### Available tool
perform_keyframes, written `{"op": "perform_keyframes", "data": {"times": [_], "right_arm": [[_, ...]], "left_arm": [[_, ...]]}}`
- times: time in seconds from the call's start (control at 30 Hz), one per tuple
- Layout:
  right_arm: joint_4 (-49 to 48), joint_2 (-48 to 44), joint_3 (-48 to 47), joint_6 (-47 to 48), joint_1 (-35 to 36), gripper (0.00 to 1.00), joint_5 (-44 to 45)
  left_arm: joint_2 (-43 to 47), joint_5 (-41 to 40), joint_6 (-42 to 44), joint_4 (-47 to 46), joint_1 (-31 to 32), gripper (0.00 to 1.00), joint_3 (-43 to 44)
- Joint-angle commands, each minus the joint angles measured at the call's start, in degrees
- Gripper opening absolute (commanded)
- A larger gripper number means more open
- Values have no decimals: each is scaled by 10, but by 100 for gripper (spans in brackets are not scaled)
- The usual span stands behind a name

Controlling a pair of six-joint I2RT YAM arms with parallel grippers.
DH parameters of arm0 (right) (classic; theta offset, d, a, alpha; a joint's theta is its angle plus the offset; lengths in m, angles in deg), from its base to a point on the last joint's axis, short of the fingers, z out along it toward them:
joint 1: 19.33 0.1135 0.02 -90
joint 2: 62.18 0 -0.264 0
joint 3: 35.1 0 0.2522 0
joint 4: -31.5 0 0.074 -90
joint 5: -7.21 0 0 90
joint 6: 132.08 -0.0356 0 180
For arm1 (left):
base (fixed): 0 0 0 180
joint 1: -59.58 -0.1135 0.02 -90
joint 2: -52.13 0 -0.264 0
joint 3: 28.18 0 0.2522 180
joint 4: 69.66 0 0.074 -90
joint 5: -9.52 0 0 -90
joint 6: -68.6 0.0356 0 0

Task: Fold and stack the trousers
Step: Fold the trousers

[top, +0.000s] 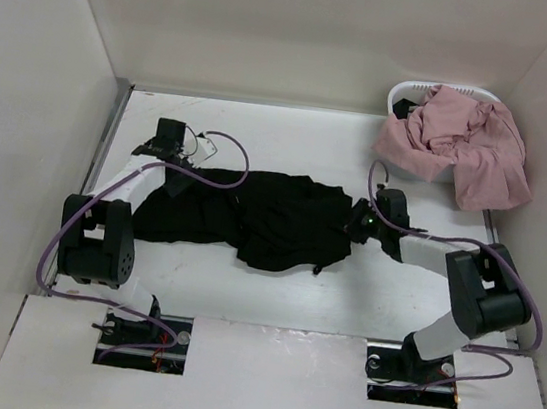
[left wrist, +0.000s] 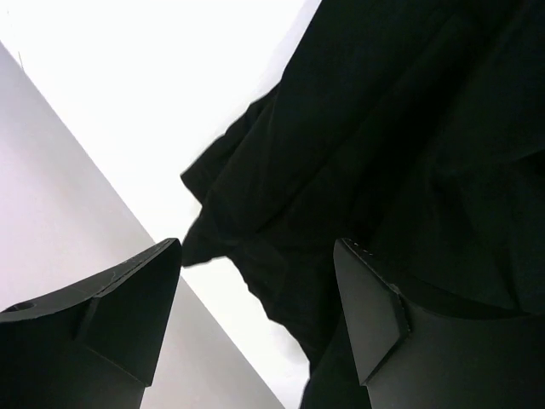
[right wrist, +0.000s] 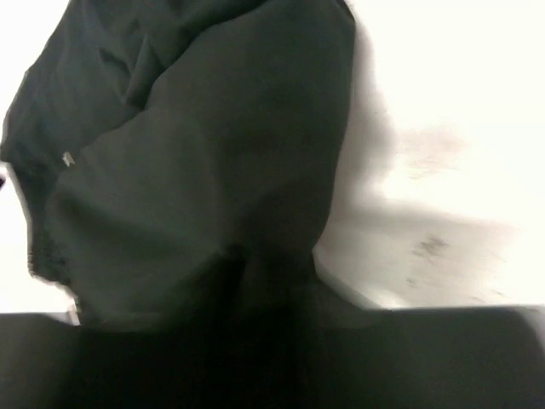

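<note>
Black trousers (top: 262,218) lie crumpled across the middle of the white table (top: 291,146), long side running left to right. My left gripper (top: 178,180) is at their left end. In the left wrist view it (left wrist: 260,273) is open, and the edge of the black cloth (left wrist: 383,128) hangs between the jaws, close to the right finger (left wrist: 375,315). My right gripper (top: 355,220) is at the trousers' right end. In the right wrist view the cloth (right wrist: 196,153) bunches into the gripper (right wrist: 272,281), which is shut on it; its fingertips are hidden in dark blur.
A white basket (top: 440,87) at the back right corner holds pink garments (top: 463,144) that spill over its rim. White walls enclose the table on the left, back and right. A metal rail (top: 107,137) runs along the left edge.
</note>
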Motion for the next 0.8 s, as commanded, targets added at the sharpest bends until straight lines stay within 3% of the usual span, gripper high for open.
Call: {"op": "perform_keyframes", "data": {"times": [0.0, 0.03, 0.2, 0.33, 0.43, 0.57, 0.77], "right_arm": [[-91, -23, 1, -38, -15, 9, -78], [-80, -46, 3, -37, -26, 1, -78], [115, -190, -47, 45, -97, 0, -72], [357, -251, -183, 183, -120, 0, -30], [521, -236, -317, 274, -112, 0, 38], [651, -150, -487, 324, -7, 0, 147], [678, 35, -636, 301, 182, 2, 248]], "left_arm": [[5, 5, -12, 1, -22, 71, -1], [5, 5, -12, 1, -29, 71, 1], [5, 5, -12, 6, -47, 71, 4], [3, 7, -12, 8, -39, 71, 4], [-2, 5, -15, 5, -25, 71, 8], [-7, 5, -20, 3, -17, 71, 13], [-6, 8, -27, 2, -18, 72, 13]]}}
